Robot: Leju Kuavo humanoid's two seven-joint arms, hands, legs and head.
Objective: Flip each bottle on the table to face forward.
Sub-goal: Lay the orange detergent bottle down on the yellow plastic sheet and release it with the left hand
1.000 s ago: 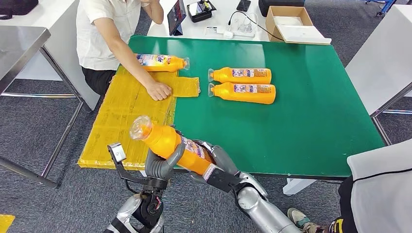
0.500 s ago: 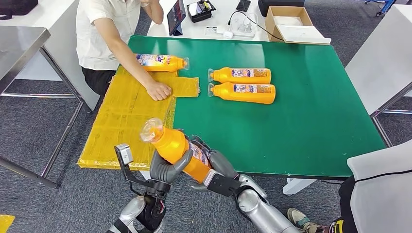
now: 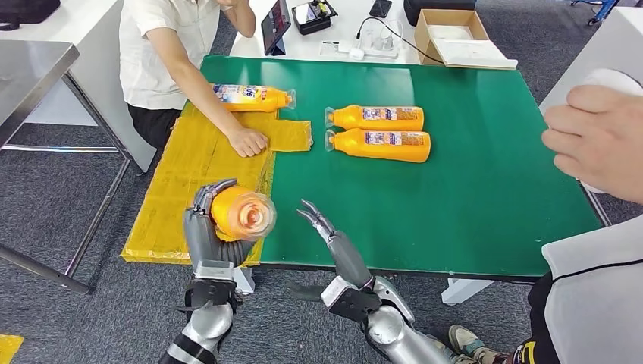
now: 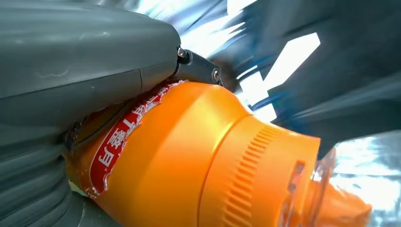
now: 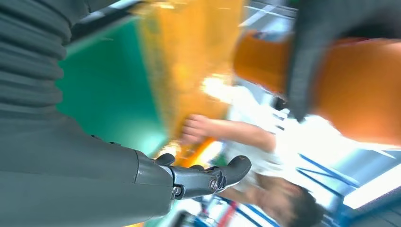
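My left hand grips an orange bottle above the table's near left corner, its clear cap pointing up toward the head camera. The left wrist view has the same bottle with its red label, wrapped by my left hand. My right hand hangs beside it with its fingers spread and nothing in them; it appears as my right hand in its wrist view. Two orange bottles lie side by side mid-table, caps to the left. Another bottle lies at the far left, cap to the right.
A seated person rests a hand on the yellow mat covering the green table at its left. Another person's hand reaches in at the right edge. A cardboard box and devices sit beyond the table.
My left hand has turned the orange bottle up so its cap faces the camera. My right hand has let go and opened. A person's hand has come in at the right edge.
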